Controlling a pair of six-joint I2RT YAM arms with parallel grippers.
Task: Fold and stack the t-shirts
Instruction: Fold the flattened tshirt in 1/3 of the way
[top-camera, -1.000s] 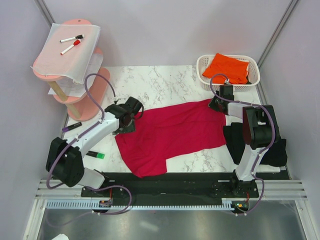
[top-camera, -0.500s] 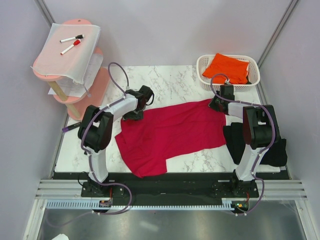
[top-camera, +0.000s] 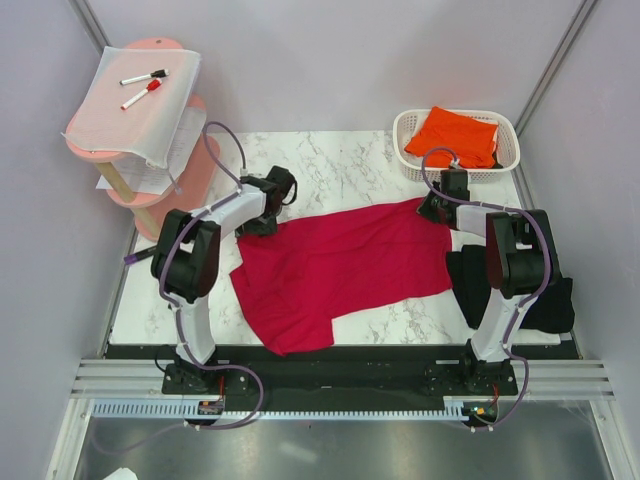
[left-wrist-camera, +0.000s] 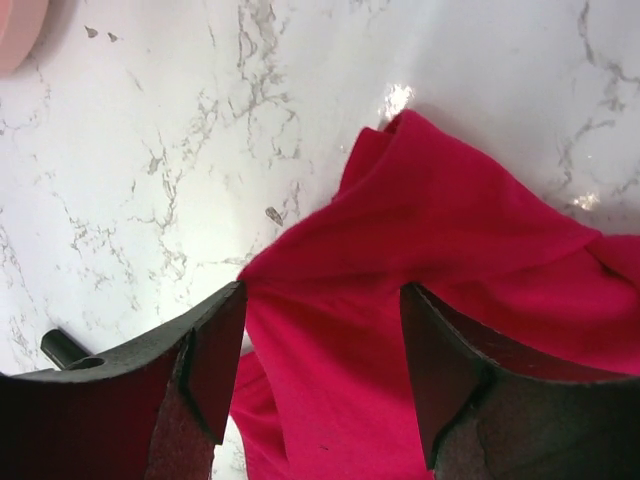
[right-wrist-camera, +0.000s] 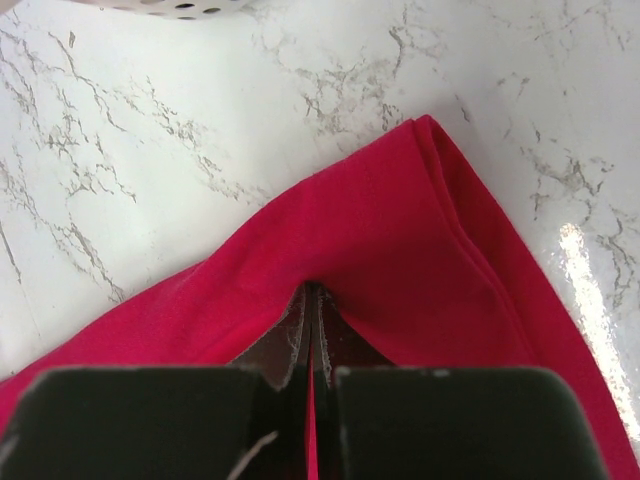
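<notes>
The crimson red t-shirt (top-camera: 335, 268) lies spread across the marble table. My left gripper (top-camera: 262, 225) is open over its far left corner; in the left wrist view the red fabric (left-wrist-camera: 420, 260) lies between the spread fingers (left-wrist-camera: 215, 365). My right gripper (top-camera: 432, 208) is shut on the shirt's far right corner, and the right wrist view shows the cloth (right-wrist-camera: 380, 240) pinched between the jaws. The orange t-shirt (top-camera: 455, 135) lies in the white basket (top-camera: 405, 130). The black t-shirt (top-camera: 555, 300) lies at the right table edge, partly behind the right arm.
A pink tiered stand (top-camera: 150, 120) at the far left holds a white sheet with marker pens (top-camera: 140, 85). A black marker (top-camera: 145, 254) lies on the table's left side, its tip also showing in the left wrist view (left-wrist-camera: 60, 350).
My left arm reached farther out and down to the shirt's far left corner, then drew back slightly leftward. The right gripper has stayed shut on its corner.
</notes>
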